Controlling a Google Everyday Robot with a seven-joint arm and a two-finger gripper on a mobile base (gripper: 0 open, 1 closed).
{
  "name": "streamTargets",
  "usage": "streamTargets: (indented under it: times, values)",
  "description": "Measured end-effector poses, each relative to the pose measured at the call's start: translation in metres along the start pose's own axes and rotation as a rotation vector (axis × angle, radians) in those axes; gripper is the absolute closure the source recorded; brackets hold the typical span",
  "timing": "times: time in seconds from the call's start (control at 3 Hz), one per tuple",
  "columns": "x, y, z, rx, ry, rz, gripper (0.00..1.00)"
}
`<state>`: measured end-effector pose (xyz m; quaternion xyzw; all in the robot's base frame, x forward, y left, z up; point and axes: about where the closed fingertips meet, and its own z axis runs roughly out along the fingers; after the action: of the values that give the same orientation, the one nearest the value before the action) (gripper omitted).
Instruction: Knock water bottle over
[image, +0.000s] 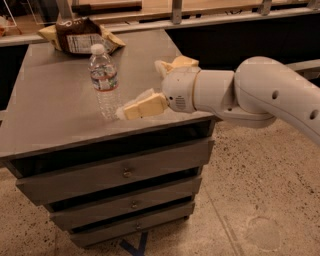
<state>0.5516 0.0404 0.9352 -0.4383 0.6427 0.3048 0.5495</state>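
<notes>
The water bottle (104, 81) stands upright on the grey cabinet top (55, 110), left of centre. It is clear and ribbed, with a white cap and a white, red and blue label band. My gripper (131, 110) reaches in from the right, low over the front part of the top. Its cream fingertips are just right of the bottle's base, very close to it. The white arm (250, 95) stretches off to the right.
A brown and yellow snack bag (80, 36) lies at the back of the cabinet top. The cabinet has several drawers (125, 172). Speckled floor (260, 200) lies to the right.
</notes>
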Motion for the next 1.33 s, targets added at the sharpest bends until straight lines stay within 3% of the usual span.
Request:
streamTargets:
  times: [0.33,1.33]
  values:
    - [-0.001,0.005,0.024,-0.044,-0.053,-0.016,0.0]
    - [-0.002,-0.011,0.084,-0.058,-0.119,-0.039,0.0]
